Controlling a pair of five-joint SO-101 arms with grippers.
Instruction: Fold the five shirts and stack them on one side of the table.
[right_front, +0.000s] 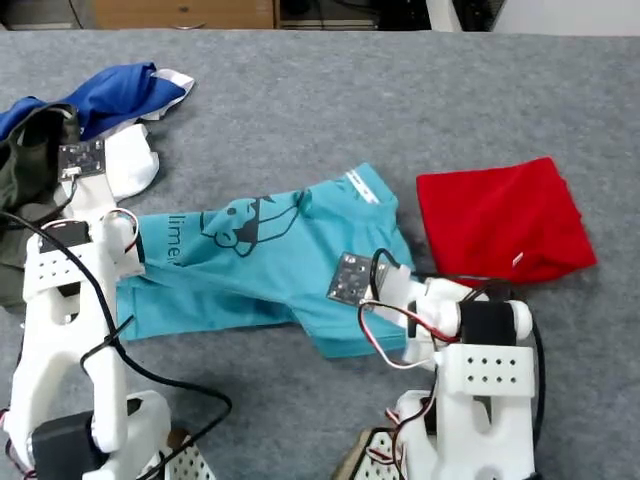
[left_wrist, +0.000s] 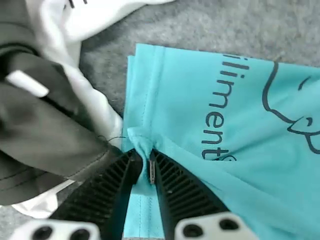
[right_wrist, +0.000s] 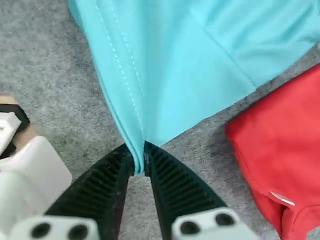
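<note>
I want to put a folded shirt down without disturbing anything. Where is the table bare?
Bare table runs along the far side, beyond the teal shirt and red shirt; a smaller patch lies between the left arm and right arm. Crowded: the far left corner, heaped with the blue shirt and others.

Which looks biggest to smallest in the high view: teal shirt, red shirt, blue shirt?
Largest: teal shirt, spread out.
Next: red shirt, folded.
Smallest showing: blue shirt, bunched up, so its real size is unsure.
</note>
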